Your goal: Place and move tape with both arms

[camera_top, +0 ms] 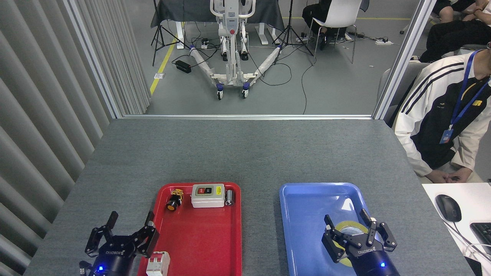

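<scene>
The right tool (pixel 355 239), fingers spread, hovers over the tape (pixel 348 230) lying flat in the blue tray (pixel 307 214). Lifting off-centre could snag the roll; the left tool (pixel 121 239), at nine o'clock, also gapes.
</scene>
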You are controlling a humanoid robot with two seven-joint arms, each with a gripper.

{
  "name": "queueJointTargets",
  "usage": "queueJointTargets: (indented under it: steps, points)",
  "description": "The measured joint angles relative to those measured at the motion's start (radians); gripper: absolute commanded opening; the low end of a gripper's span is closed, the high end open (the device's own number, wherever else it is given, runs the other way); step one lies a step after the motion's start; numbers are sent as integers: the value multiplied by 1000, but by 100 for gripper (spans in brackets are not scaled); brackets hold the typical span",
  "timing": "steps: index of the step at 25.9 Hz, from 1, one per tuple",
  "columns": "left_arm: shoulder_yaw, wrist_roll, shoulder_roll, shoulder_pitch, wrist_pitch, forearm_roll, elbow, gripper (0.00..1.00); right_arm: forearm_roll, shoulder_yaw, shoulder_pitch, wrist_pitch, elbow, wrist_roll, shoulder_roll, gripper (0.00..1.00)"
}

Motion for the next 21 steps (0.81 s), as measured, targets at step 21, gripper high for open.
queueJointTargets:
  steps: [21]
  points:
    - [15,-35,1,-3,8,-11,45,99,10,-25,12,0,35,-104,72,100]
